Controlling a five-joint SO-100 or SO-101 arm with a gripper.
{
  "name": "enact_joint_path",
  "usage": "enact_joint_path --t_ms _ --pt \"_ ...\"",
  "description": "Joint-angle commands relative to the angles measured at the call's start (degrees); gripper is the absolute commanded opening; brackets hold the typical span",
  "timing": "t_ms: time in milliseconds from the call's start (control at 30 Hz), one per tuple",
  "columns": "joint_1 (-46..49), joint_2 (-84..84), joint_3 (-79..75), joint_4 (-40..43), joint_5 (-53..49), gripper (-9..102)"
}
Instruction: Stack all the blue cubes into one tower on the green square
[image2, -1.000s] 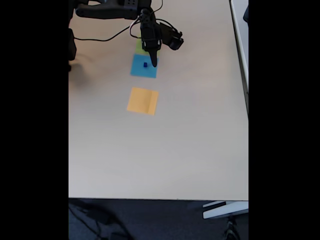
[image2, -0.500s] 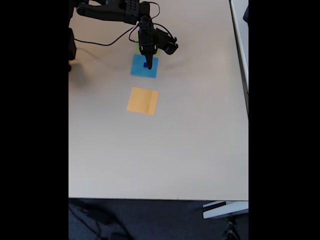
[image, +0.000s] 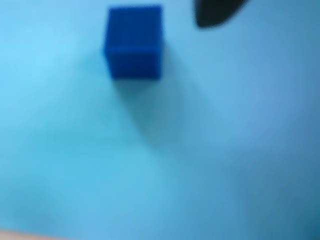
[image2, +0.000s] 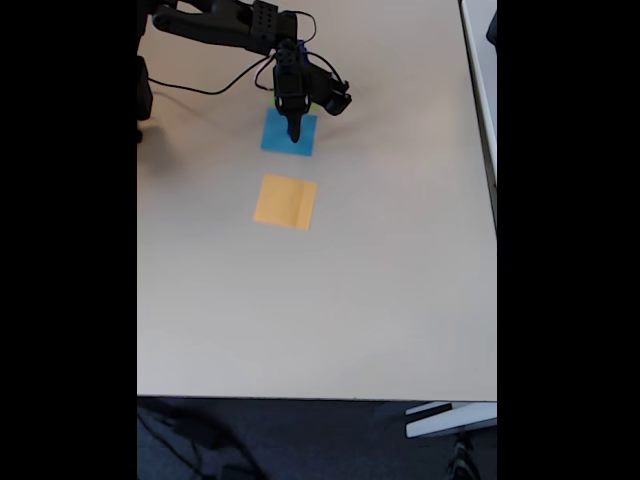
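A small dark blue cube (image: 133, 42) sits on the flat light-blue square (image: 165, 150) in the wrist view, free and untouched. One dark fingertip (image: 217, 12) pokes in at the top right, a short gap to the cube's right. In the fixed view my gripper (image2: 293, 133) points down over the light-blue square (image2: 275, 140) and hides the cube. Whether the jaws stand open or shut does not show. The green square is partly hidden behind the gripper body.
An orange square (image2: 286, 201) lies just in front of the light-blue one. The black arm (image2: 225, 22) and its cable (image2: 215, 85) cross the table's far left. The beige table (image2: 320, 300) ends at a front edge and a right edge.
The gripper has shifted slightly left and lowered over the light-blue square. It now covers the small cube and part of the green patch that showed beside it before.
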Motion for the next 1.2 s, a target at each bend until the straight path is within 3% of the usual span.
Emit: enact_joint_path --t_ms 0,1167 --pt "0.09 5.45 0.97 -1.23 0.18 23" --pt "0.35 3.16 3.34 -4.75 -2.37 13"
